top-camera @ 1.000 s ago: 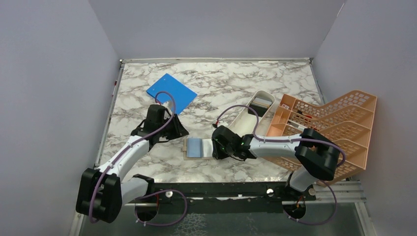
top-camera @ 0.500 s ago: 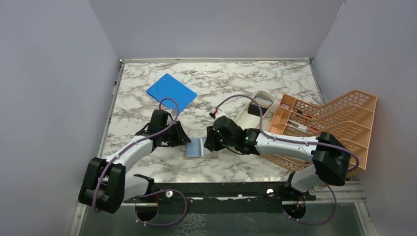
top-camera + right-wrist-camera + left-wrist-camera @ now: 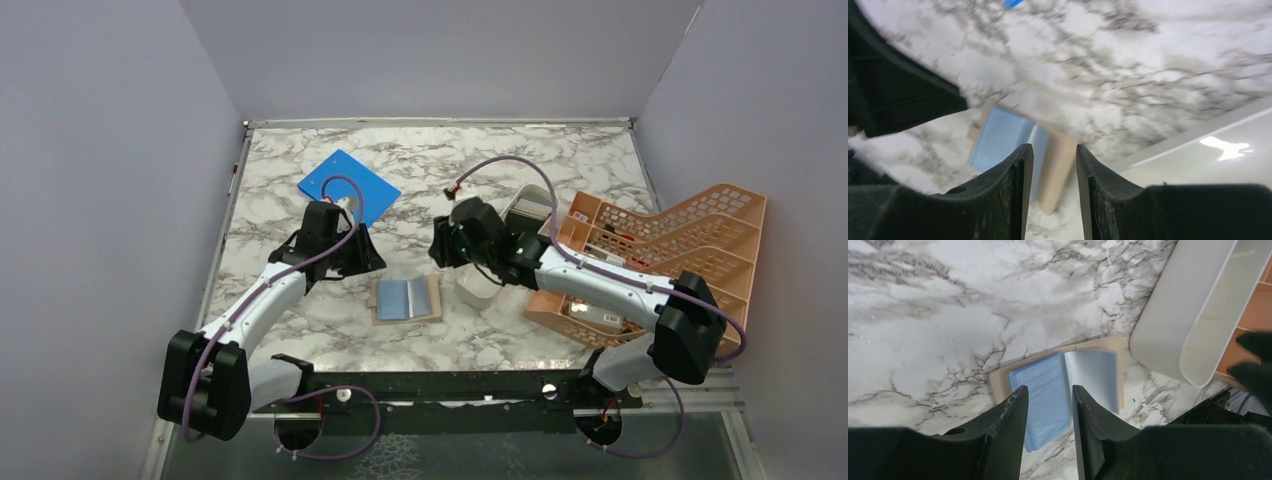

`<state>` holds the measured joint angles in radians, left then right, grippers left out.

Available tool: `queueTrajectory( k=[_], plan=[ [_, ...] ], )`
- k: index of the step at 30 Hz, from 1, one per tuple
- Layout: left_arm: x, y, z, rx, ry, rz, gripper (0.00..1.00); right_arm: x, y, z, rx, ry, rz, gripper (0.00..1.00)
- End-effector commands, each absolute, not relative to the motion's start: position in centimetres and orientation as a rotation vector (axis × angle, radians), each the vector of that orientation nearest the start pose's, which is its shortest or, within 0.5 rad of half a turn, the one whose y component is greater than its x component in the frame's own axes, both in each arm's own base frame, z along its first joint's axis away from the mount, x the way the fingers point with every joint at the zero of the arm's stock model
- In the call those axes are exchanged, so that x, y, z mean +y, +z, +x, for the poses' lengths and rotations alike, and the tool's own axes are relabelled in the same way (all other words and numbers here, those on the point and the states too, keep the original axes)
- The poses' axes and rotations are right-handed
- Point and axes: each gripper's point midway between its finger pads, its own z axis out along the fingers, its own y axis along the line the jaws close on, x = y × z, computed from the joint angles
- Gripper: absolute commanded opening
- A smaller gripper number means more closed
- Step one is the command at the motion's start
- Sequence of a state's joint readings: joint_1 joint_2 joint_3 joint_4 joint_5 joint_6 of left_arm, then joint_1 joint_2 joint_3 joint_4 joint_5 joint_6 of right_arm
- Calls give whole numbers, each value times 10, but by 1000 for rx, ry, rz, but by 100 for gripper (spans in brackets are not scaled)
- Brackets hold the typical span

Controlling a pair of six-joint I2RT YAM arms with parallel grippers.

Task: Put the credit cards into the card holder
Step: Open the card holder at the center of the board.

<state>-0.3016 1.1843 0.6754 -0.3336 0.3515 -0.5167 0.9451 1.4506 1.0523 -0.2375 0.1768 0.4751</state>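
The tan card holder [image 3: 406,299] lies open and flat on the marble near the front. Its bluish clear plastic sleeves, opened like pages, cover its left half and part of its right half. In the left wrist view the holder [image 3: 998,382] and its plastic sleeves lie just beyond my open, empty left gripper [image 3: 1048,390]. My left gripper [image 3: 366,264] is left of the holder. My right gripper [image 3: 440,246] is open and empty, above the table behind the holder's right side; its view shows the holder [image 3: 1058,160] below.
A long white tray [image 3: 480,285] runs from beside the holder to the back right, with flat items at its far end [image 3: 535,208]. An orange lattice rack [image 3: 700,250] stands at the right. A bright blue board [image 3: 348,186] lies at the back left.
My right gripper has drawn back from the holder's right edge, up and toward the white tray. My left gripper has shifted slightly back and left. The holder's right half now shows partly uncovered.
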Motion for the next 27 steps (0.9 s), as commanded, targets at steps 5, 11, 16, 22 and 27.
queueTrajectory(
  k=[5,11,16,22,27],
  plan=[
    [-164,123,261,2398,-770,105,40,224,164,342,2208,228,-257,44],
    [-168,115,255,2426,-801,144,40,159,145,386,2239,-114,-232,43],
    [-167,115,251,2420,-803,161,40,136,138,406,2220,-189,-435,41],
    [-170,113,249,2433,-823,173,41,128,155,411,2044,-197,-688,49],
    [-171,110,249,2447,-837,178,41,126,141,407,2082,-153,-824,59]
  ],
)
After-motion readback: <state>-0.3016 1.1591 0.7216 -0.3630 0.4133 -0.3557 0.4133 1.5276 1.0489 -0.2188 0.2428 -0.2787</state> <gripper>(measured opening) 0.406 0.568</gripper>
